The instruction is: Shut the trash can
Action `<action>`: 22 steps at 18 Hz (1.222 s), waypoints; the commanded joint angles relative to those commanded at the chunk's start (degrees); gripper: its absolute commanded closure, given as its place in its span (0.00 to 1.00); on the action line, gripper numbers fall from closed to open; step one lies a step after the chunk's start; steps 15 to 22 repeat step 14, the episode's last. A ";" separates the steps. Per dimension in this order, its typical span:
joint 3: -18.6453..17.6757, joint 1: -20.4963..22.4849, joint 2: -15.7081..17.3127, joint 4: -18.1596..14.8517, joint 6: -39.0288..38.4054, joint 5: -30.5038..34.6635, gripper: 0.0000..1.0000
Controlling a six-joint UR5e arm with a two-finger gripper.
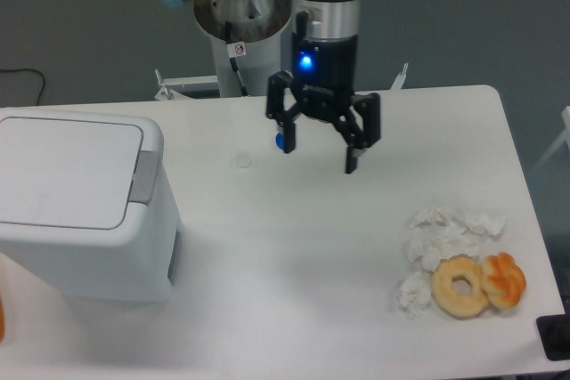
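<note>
The trash can (85, 211) is a large white box-shaped bin at the left of the white table. Its flat white lid (62, 171) lies down flat on top, with the grey push tab (145, 175) at its right edge. My gripper (318, 156) hangs above the table's back middle, well to the right of the bin and apart from it. Its two black fingers are spread wide and hold nothing.
Crumpled white tissues (445, 238) lie at the front right, with a tan doughnut (460, 286) and an orange pastry (504, 278) beside them. The robot base (240, 24) stands behind the table. An orange object (3, 318) shows at the left edge.
</note>
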 joint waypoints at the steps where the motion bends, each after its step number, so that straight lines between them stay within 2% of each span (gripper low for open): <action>1: 0.35 1.49 0.26 -1.32 2.21 -0.09 0.00; 3: 0.88 2.73 1.05 -4.22 4.85 0.00 0.00; 6: 0.18 4.05 2.28 -6.07 8.80 0.70 0.00; 11: -0.88 7.13 3.34 -10.64 21.72 1.06 0.00; 22: -0.97 7.57 3.78 -10.74 22.88 0.97 0.00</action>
